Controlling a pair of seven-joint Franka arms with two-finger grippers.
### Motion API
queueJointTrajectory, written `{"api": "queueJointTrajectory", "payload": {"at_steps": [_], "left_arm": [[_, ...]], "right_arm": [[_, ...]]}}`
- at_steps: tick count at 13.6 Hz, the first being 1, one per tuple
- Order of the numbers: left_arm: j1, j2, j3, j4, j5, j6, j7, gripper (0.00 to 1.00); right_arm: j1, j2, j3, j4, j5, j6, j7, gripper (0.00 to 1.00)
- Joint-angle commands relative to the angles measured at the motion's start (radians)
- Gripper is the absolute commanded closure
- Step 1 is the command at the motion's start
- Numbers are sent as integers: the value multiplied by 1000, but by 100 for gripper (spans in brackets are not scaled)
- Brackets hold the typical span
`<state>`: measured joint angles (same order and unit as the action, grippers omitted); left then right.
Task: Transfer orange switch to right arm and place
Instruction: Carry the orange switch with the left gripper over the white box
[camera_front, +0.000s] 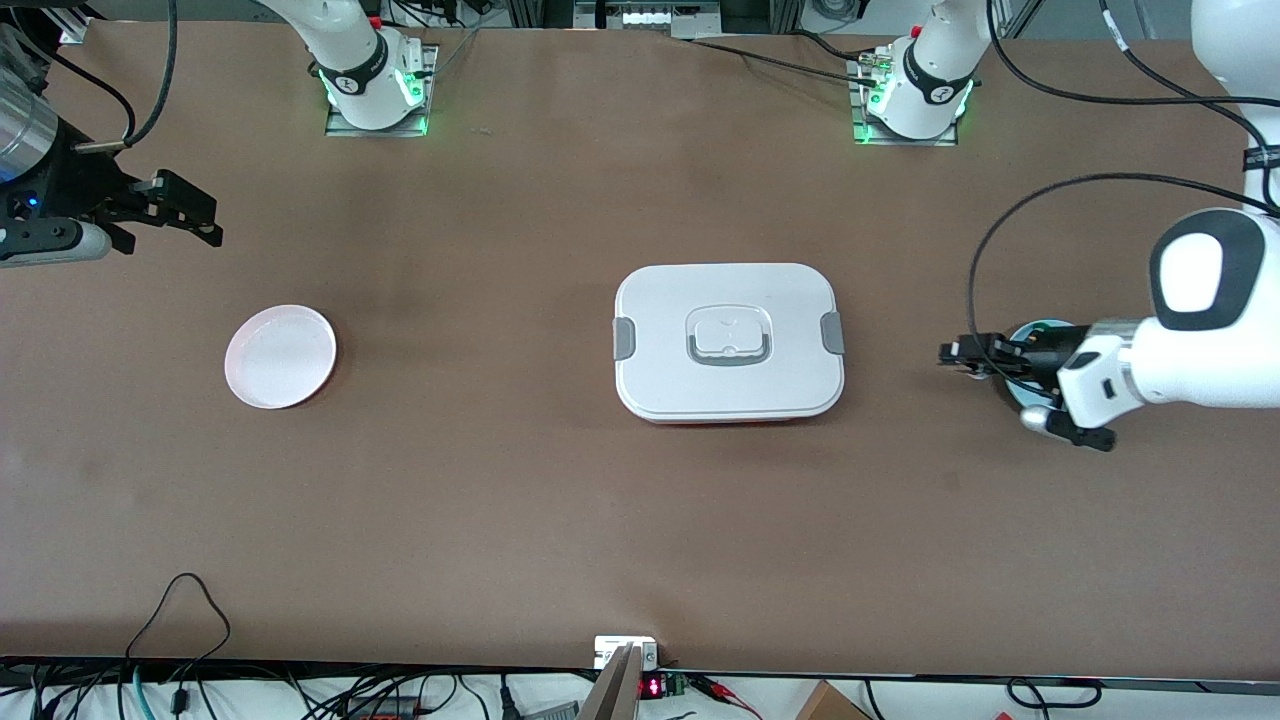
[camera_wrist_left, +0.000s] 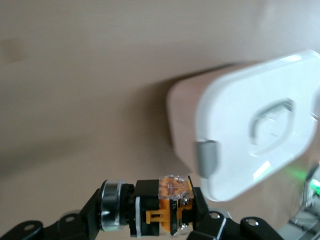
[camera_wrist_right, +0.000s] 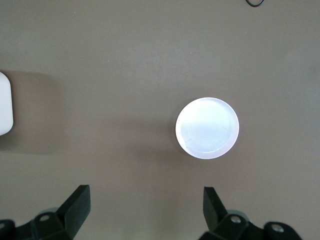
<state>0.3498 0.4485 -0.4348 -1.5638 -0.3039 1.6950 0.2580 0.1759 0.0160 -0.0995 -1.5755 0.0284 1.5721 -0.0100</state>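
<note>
At the frame's upper left the right hand (camera_front: 205, 222) hung over bare surface (camera_front: 480, 480), fingers spread wide; just below sat a pale plate (camera_front: 281, 356). Mid-frame lay a white lidded box (camera_front: 729, 342). At the right edge the left hand (camera_front: 955, 357) gripped the orange switch (camera_wrist_left: 162, 204) over a teal dish (camera_front: 1035, 328).

Even overhead light is seen on the table (camera_front: 500, 500), with soft shadows under the box (camera_front: 728, 342). The plate (camera_wrist_right: 207, 128) ahead of the right jaws is overexposed. The box (camera_wrist_left: 250, 130) past the left jaws is blurred.
</note>
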Motion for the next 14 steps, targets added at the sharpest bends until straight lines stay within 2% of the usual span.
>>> {"api": "queueJointTrajectory", "payload": {"at_steps": [1,9,14], "left_arm": [[17,-17,-88,-10,-82,-18,146,68],[-72,47,-111,-53,-604,6,798,70],[-121,35,-122,-90,-806,106,1185,73]], "right_arm": [[-4,10,4,19,5,-4,-1,0],[-33,96,1,42,74,-23,-16,0],[-15,114,11,48,91,-63,-24,0]]}}
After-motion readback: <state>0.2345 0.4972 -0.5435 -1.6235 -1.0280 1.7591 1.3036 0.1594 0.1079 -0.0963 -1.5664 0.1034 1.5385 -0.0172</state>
